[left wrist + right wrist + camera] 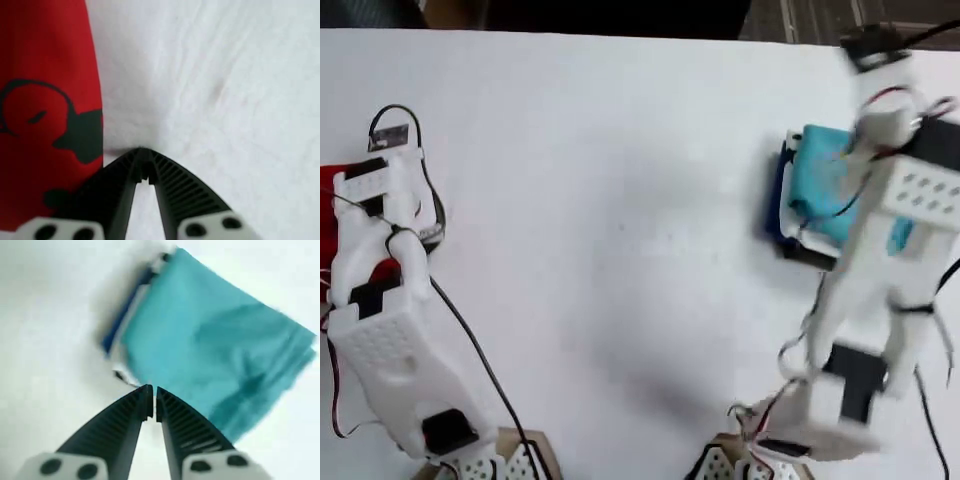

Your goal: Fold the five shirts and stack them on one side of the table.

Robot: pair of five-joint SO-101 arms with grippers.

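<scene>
- White plastic bases [510, 462] of the two arms sit at the near edge of the worktop [620, 220]. A black cable [485, 365] trails from the left one across the pale surface.
- Next comes the left arm [380, 330], stretched away from me along the left side of the worktop, its far end over the red shirt [45, 75].
- The left tool [144, 172] has its black jaws pressed together, tips meeting, with nothing between them. It hangs over bare white surface just beside the red shirt's edge.
- That red shirt lies at the left edge of the worktop, partly under the arm, and carries a dark print [75, 135].
- Across on the right, the right arm [875, 270] rises and bends over a pile of folded shirts.
- The right tool [151, 402] is closed too, with only a sliver between the jaws and nothing held. It is poised above the edge of the teal shirt [215, 340].
- This teal shirt lies folded on top of the pile, well apart from the red one.
- A blue shirt [122, 315] pokes out beneath it, on the side facing the middle of the worktop.
- A dark layer [810, 255] shows at the bottom of the pile; I cannot tell what it is.
</scene>
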